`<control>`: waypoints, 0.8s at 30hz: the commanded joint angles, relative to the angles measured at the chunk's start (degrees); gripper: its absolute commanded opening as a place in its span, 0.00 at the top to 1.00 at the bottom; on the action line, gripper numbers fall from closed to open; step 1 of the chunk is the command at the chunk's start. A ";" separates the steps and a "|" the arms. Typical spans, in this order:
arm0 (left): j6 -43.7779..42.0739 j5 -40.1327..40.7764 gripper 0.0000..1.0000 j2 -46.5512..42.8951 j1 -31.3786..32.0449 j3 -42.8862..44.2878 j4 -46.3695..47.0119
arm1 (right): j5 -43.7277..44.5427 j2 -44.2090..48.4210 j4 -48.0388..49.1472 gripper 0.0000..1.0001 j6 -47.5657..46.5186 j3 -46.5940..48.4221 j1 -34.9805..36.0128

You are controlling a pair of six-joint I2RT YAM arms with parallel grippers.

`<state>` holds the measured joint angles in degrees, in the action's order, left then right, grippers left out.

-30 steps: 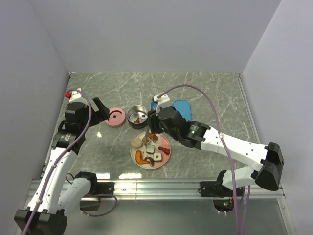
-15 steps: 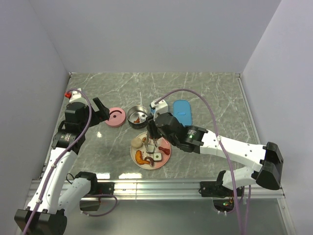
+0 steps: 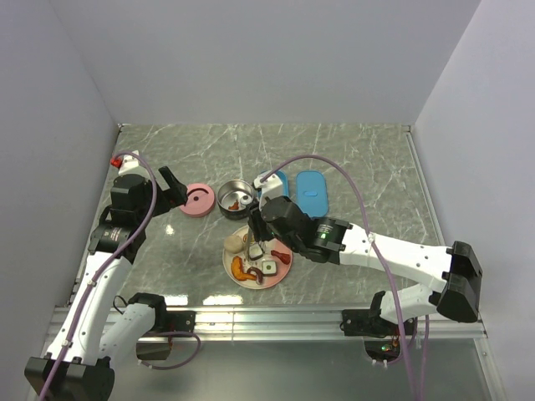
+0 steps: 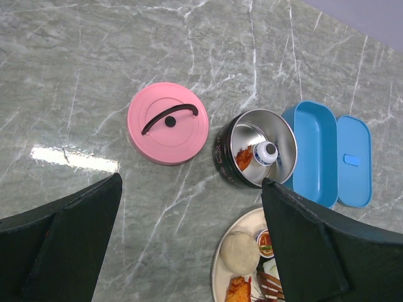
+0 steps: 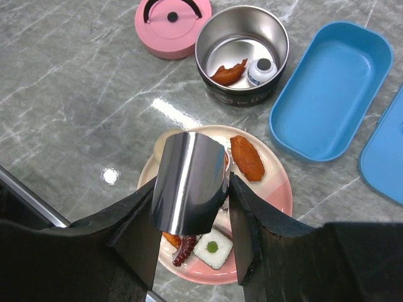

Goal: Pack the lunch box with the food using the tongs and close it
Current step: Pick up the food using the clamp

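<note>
– Tongs first: where were they?
– Over the plate, standing steeply. The right end effector gripped them, one finger pressed on each side of the bright steel band. The top view showed their thin arms reaching down towards the middle of the plate; whether the tips touched any food, I could not tell.
– And the food?
– Mostly on the plate: an orange piece at the far side, a beige bun at the far left edge, and a white square with a green dot at the near edge, beside a dark red piece. The tongs hid the middle.
– Was anything packed?
– Two pieces lay in the pot, which stood open just beyond the plate: a shrimp and a small white piece, side by side on the bottom.
– The pot's lid?
– The pink lid lay flat on the worktop, beyond the plate and to its left, handle up, close beside the pot.
– What else was near?
– A blue box, open, beyond the plate to the right, close to the pot, with a blue lid just beside it.
– And the left arm?
– The left end effector hung well left of the plate, fingers spread wide, holding nothing.
</note>
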<state>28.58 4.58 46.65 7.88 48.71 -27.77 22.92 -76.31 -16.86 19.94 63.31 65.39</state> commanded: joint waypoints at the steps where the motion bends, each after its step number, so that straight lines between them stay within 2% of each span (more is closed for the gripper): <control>1: -0.19 0.17 0.01 -1.04 0.21 -0.37 0.52 | 0.90 -0.68 0.17 0.50 0.71 1.64 0.53; 5: -0.10 0.17 0.01 -1.22 0.21 -0.54 0.61 | 1.16 -1.29 -0.36 0.51 1.06 1.47 0.71; 9: -0.19 0.08 0.01 -1.13 0.21 -0.63 0.79 | 2.92 -1.12 -1.59 0.68 1.41 1.82 0.88; 11: -0.28 -0.01 0.01 -1.04 0.21 -0.72 0.87 | 3.62 -0.59 -2.55 0.71 1.67 2.26 0.88; 24: -0.10 -0.45 0.01 -0.51 0.21 -1.60 2.02 | 11.53 1.78 -11.18 0.72 -0.52 14.12 -1.13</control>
<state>28.60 4.38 46.59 7.88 47.24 -27.53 30.04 -76.90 -27.97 20.53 73.06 65.49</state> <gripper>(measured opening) 0.995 0.376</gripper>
